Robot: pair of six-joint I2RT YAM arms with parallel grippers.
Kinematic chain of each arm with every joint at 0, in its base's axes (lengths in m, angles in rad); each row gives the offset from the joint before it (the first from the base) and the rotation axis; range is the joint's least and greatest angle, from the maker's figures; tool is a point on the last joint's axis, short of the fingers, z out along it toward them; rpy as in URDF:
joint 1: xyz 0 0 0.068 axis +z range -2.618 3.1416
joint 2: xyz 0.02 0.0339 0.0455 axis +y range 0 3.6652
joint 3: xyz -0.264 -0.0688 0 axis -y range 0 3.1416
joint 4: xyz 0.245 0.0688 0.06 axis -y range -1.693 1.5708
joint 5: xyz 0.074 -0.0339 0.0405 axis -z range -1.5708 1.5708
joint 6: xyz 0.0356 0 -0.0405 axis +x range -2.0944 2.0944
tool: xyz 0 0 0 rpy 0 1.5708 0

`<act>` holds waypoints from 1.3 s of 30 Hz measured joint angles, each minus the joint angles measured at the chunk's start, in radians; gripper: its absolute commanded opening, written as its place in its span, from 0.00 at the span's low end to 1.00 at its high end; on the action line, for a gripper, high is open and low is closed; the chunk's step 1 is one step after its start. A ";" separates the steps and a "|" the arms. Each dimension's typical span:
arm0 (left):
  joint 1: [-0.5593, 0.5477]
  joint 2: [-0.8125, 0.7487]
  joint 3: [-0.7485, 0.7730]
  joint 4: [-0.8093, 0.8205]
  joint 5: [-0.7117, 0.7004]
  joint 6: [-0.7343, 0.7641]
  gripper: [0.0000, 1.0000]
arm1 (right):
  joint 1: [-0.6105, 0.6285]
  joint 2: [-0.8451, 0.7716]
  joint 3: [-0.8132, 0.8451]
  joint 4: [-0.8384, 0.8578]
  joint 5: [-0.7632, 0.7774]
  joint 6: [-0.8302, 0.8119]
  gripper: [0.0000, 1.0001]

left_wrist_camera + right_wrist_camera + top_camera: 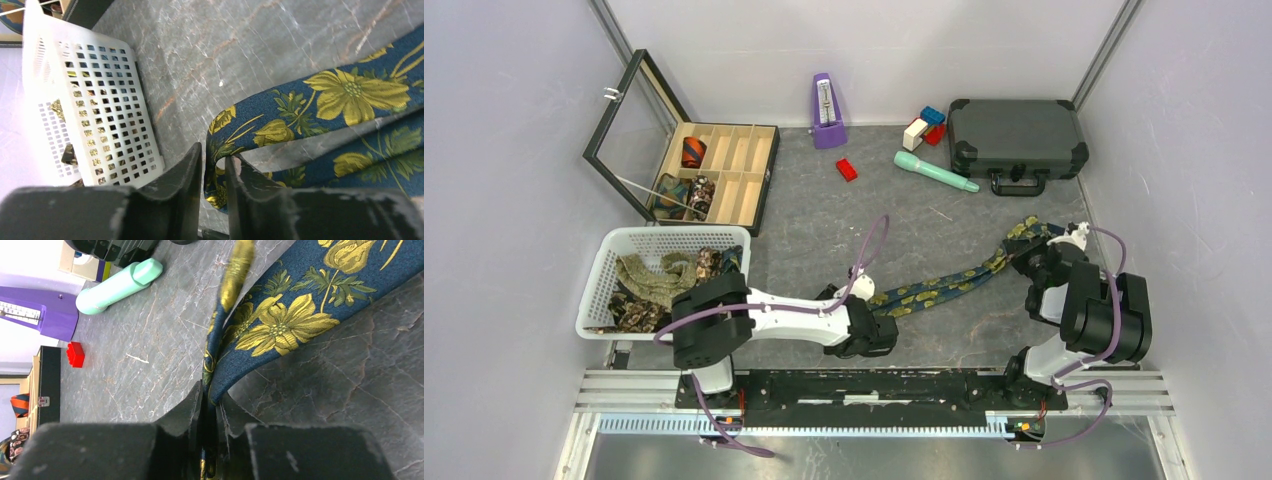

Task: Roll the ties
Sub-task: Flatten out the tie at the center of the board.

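Navy tie [944,288] with yellow-green flowers lies stretched across the table [824,230], running from the left gripper [884,315] up and right to the right gripper [1036,255]. We see no coil started on it.

Left wrist view: the fingers [192,167] stand a narrow gap apart with the tie's doubled-over end between them. We cannot tell whether they pinch it or only bracket it.

Right wrist view: the right gripper's fingers [227,415] are pressed together on the other end, the cloth turned edge-on where it enters the gap.

Elsewhere: loose ties [659,275] are piled in the white basket [599,290], and rolled coils [694,152] sit in the wooden compartment box [724,170].

Risks, as we judge them:
- The cloth looks smooth and slippery. If the left hold is slack, the doubled end can slide out and fall flat, leaving no core to wind around.
- Any pull from the right side while the left hold is loose would drag the end free.
- The edge-on twist at the right gripper could travel along the strip, so the turns would stack skewed and the coil would cone out sideways.
- Too much slack between the arms would wind loosely, and the coil would spring open once released.
- The left arm works close beside the basket, so a wide wrist turn could nudge it.
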 measured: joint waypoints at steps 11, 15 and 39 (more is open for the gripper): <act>-0.086 0.011 0.076 -0.116 0.076 -0.077 0.82 | -0.012 -0.116 -0.008 -0.109 0.014 -0.027 0.82; -0.110 0.003 0.129 -0.143 0.125 -0.097 0.82 | -0.012 -0.243 -0.008 -0.256 0.068 -0.060 0.98; -0.098 -0.219 -0.180 0.417 0.464 -0.232 0.23 | 0.536 -0.492 0.284 -0.844 0.294 -0.399 0.76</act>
